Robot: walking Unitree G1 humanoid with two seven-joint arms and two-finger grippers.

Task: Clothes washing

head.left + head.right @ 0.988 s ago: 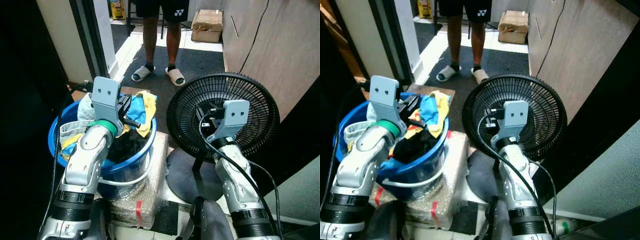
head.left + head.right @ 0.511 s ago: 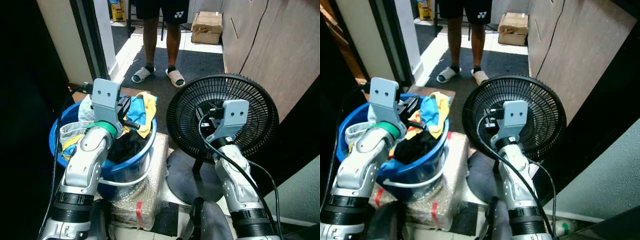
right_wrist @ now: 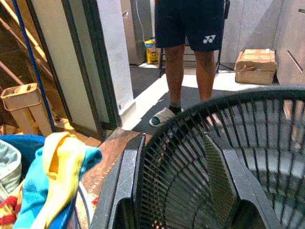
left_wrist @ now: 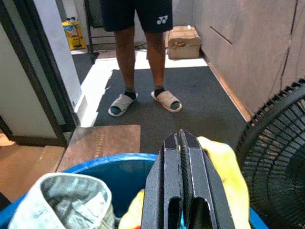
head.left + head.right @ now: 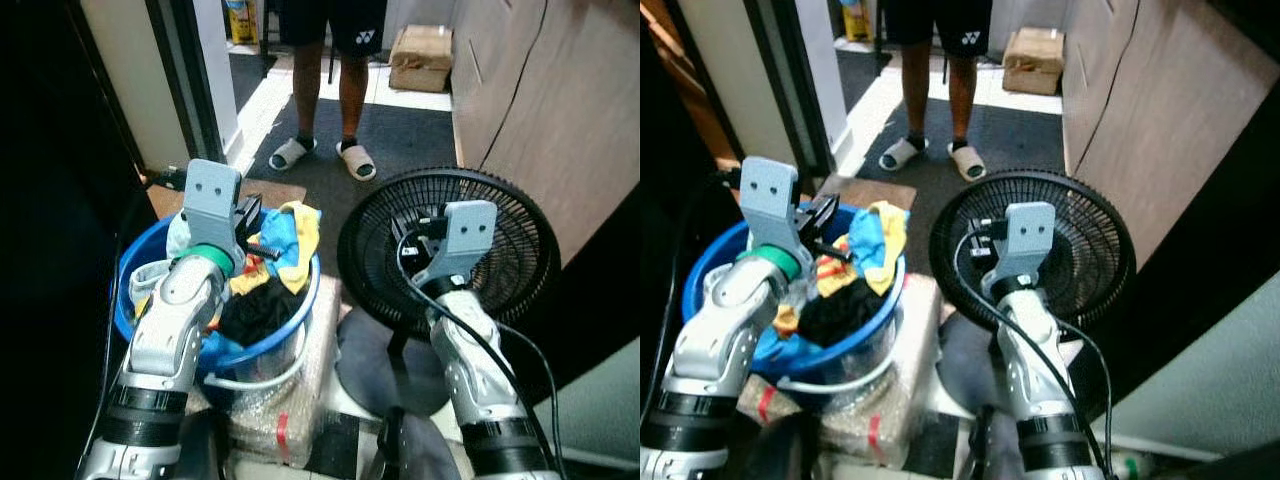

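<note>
Left eye view shows a round blue basin [image 5: 140, 300] heaped with clothes [image 5: 285, 235], sitting on a bundle wrapped in bubble wrap [image 5: 290, 400] on the robot's left. A yellow and blue garment drapes over the basin's far rim, its long axis running from the heap out over the rim, away from the robot; a black piece lies in the middle and a pale grey one (folded over itself) sits at the left side. The left gripper [image 4: 181, 143] hovers above the heap, fingers clenched together with nothing between them. The right gripper [image 3: 183, 143] has its fingers spread apart just before the tilted grille of a black fan [image 5: 500, 250]. A person [image 5: 335, 60] in sandals stands beyond on a dark mat.
</note>
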